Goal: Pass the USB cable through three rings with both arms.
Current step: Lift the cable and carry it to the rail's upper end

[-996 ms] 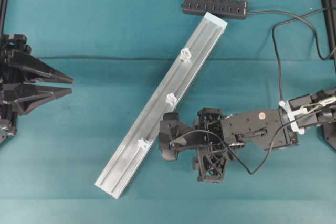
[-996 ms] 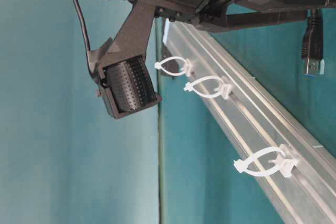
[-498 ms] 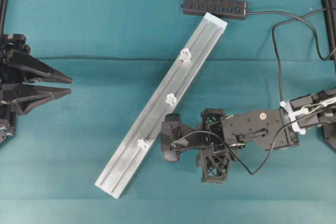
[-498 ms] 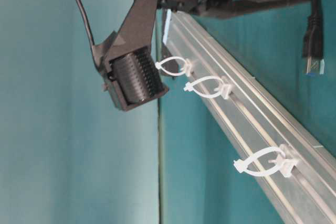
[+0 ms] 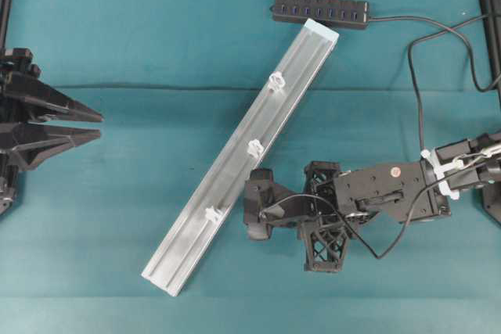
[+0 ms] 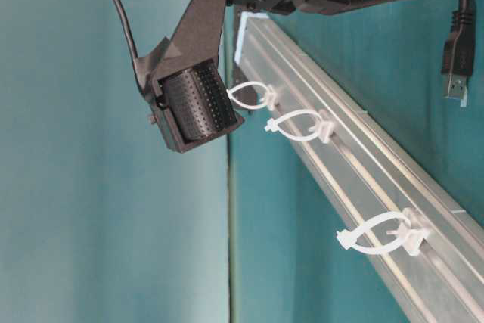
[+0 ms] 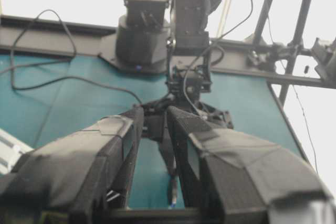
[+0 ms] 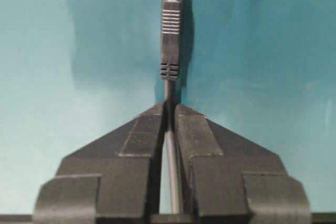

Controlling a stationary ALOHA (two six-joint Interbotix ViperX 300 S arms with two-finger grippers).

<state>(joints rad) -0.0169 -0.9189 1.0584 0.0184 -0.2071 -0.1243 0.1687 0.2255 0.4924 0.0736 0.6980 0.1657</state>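
The USB cable's cord runs between my right gripper's closed fingers, and its ribbed plug sticks out past the tips over the teal mat. From table level the plug hangs tip-down, to the right of the rail and above the mat. Seen from overhead, the right gripper sits just right of the rail's lower half. The three rings stand along the silver rail, all with nothing through them. My left gripper waits at the far left, open and holding nothing.
A black multi-port hub lies beyond the rail's far end. The grey cord loops from it down the right side to the right arm. Black frame posts stand at both table sides.
The right gripper's fingers have closed on the cord behind the plug. The right arm shifted slightly to the right. The left arm stayed put.
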